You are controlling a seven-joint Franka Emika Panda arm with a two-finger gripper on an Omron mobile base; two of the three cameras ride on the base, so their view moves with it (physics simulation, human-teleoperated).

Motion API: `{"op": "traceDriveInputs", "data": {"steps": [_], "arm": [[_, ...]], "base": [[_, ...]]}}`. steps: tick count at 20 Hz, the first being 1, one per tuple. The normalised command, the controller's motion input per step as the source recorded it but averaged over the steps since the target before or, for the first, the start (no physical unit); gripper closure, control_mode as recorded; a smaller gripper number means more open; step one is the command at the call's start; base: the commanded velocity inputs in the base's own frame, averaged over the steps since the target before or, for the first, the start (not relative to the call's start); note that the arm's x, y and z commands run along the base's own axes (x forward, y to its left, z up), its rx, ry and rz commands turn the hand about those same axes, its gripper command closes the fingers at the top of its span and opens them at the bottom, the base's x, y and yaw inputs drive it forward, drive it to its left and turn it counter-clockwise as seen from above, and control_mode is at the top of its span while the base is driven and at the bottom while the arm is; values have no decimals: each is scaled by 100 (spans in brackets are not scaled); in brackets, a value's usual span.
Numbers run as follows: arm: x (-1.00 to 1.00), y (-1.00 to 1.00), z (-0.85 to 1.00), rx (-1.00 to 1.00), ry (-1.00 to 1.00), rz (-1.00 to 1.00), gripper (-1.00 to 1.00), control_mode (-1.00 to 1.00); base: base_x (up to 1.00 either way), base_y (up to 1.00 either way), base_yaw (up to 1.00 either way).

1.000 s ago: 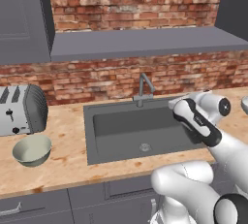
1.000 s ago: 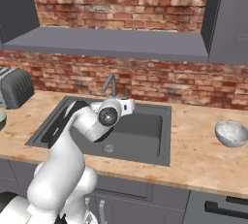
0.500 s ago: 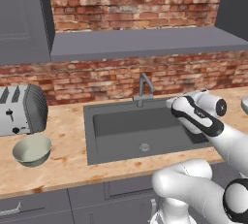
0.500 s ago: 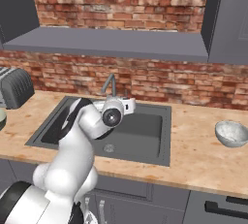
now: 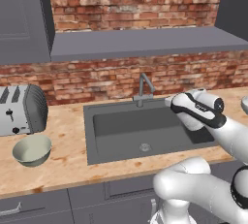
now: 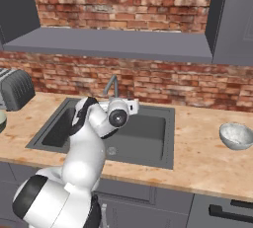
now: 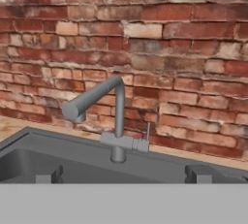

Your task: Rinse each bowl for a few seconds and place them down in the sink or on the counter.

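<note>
Dark grey is the sink [image 5: 145, 131], sunk into the tan wood-grain counter [image 5: 63, 165] in the left base view, where the cream-and-green bowl [image 5: 32, 150] sits upright on the counter left of the basin, just in front of the toaster [image 5: 22, 109], and the white arm reaches over the basin's right half toward the tap [image 5: 144, 88]. Over to the right base view: the speckled grey-white bowl [image 6: 236, 136] rests upright on the counter well to the right of the sink, apart from the arm, whose wrist hangs above the basin close to the tap. Now the hand view: the gripper [image 7: 123, 173] faces the tap and the brick wall [image 7: 160, 39], its two dark fingertips [image 7: 47, 174] spread wide apart with nothing between them.
</note>
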Motion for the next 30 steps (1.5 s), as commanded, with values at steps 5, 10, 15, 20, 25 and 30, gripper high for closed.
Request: {"op": "traceDriveInputs", "data": {"steps": [5, 10, 15, 20, 25, 30], "arm": [[9, 0, -12, 2, -9, 3, -100, -100], [19, 0, -5, 1, -4, 2, -100, -100], [23, 0, -4, 2, -1, 2, -100, -100], [19, 0, -7, 1, -3, 3, -100, -100], [17, 0, -9, 1, -4, 3, -100, -100], [17, 0, -6, 0, -5, 1, -100, -100]], "base": [[0, 0, 0], [0, 0, 0], [0, 0, 0], [0, 0, 0], [0, 0, 0], [0, 0, 0]]}}
